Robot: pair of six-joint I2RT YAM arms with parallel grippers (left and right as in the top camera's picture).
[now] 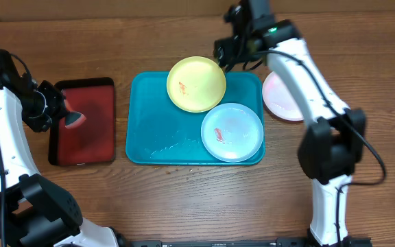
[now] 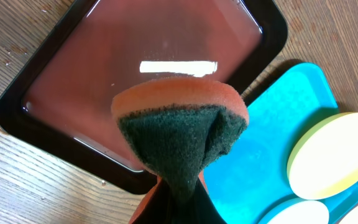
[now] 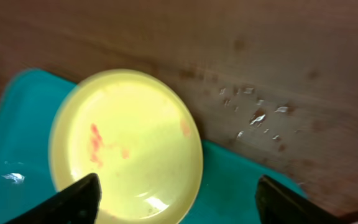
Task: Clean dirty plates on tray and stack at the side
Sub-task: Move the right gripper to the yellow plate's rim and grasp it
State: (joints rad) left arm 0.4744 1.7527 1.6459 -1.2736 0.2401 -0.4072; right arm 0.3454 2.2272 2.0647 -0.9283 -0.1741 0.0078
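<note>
Sponge [image 2: 179, 124] sits pinched in the left claw [image 2: 173, 205], while the right claw [image 3: 178, 199] gapes above the yellow plate [image 3: 126, 146] overhanging the tray [image 1: 149, 137] toward the far edge: probably light, stiff, slick plastic, best gripped at its lip.

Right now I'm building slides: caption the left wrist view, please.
Left gripper pinching a scrub sponge over the red tray, teal tray and yellow-green plate beside it.

The tray [image 1: 149, 134] holds the far plate [image 1: 196, 84] at its back rim and the near plate [image 1: 232, 132] front right — the third plate [image 1: 278, 101] lies right of it, the smaller tray [image 1: 91, 137] left.
</note>
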